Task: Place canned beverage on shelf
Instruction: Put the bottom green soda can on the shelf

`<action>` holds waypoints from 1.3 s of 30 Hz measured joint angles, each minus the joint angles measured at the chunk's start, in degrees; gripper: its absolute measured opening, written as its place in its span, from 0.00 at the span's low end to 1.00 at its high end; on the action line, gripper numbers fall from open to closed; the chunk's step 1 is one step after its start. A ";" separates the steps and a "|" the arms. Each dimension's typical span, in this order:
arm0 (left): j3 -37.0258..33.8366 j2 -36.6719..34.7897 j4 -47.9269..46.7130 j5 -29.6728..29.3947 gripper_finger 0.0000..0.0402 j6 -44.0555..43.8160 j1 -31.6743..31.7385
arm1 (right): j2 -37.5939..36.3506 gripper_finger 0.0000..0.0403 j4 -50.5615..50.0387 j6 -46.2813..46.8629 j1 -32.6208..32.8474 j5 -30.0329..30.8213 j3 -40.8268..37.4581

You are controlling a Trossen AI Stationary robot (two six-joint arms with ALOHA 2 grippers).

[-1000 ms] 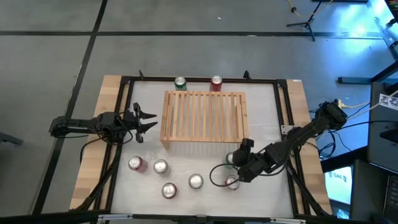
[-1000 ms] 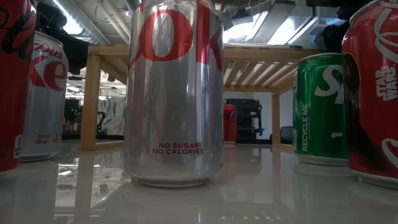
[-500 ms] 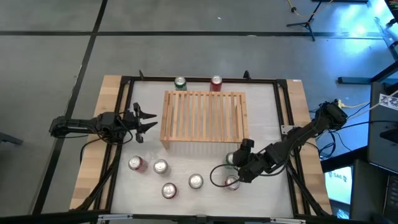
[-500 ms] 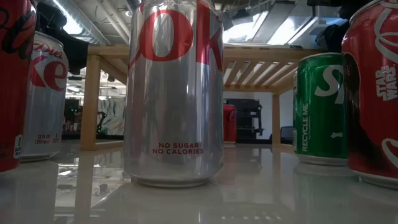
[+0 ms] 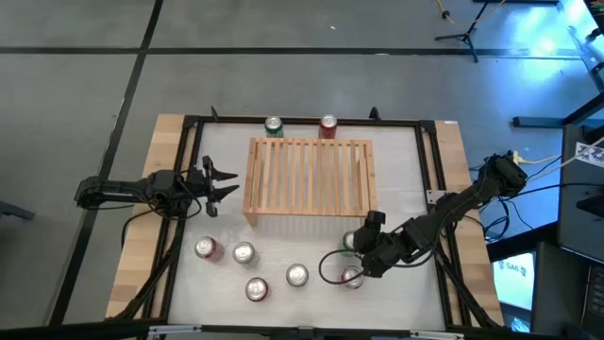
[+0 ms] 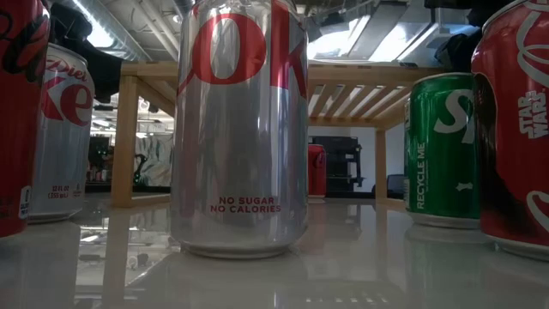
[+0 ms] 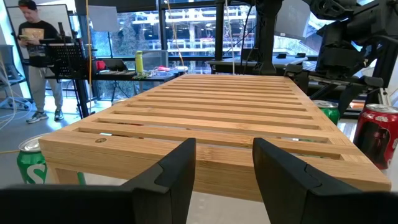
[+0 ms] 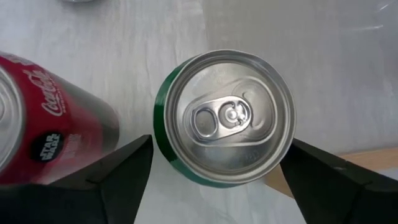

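Note:
The light wooden slatted shelf [image 5: 310,178] stands on its short legs in the middle of the table. A green can [image 5: 349,242] stands upright on the table just in front of the shelf's right part; the right wrist view shows its silver top [image 8: 227,118]. My right gripper [image 5: 355,249] is above it, pointing down and open, with one finger on either side of the can [image 8: 224,163]; it does not touch the can. My left gripper [image 5: 223,182] is open and empty at the shelf's left end, and in its wrist view [image 7: 224,168] it faces the shelf [image 7: 211,106].
A red can [image 5: 352,277] stands close to the green can on its near side. Several more cans [image 5: 243,252] stand in front of the shelf. A green can [image 5: 274,125] and a red can [image 5: 327,124] stand behind it. A black frame [image 5: 429,170] borders the table.

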 joint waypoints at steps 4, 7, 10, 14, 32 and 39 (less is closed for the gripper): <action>-0.01 -0.01 0.00 -0.02 0.38 -0.02 0.01 | 0.00 0.84 0.43 -2.80 0.00 1.11 -0.02; 0.00 0.00 0.00 0.00 0.38 -0.02 0.02 | 0.00 0.84 1.07 -4.79 0.00 2.15 -0.02; -0.01 -0.01 0.00 -0.01 0.38 -0.02 0.00 | 0.00 0.84 1.69 -6.28 0.00 2.57 -0.03; -0.02 0.00 0.00 0.00 0.38 -0.01 0.00 | 0.00 0.84 1.66 -6.38 0.00 2.60 -0.03; -0.02 -0.02 0.00 0.00 0.38 -0.01 0.01 | 0.00 0.84 4.09 -12.82 0.00 2.56 -0.02; 0.00 0.00 0.00 0.00 0.38 -0.02 0.01 | 0.00 0.84 4.92 -14.86 0.00 2.58 -0.02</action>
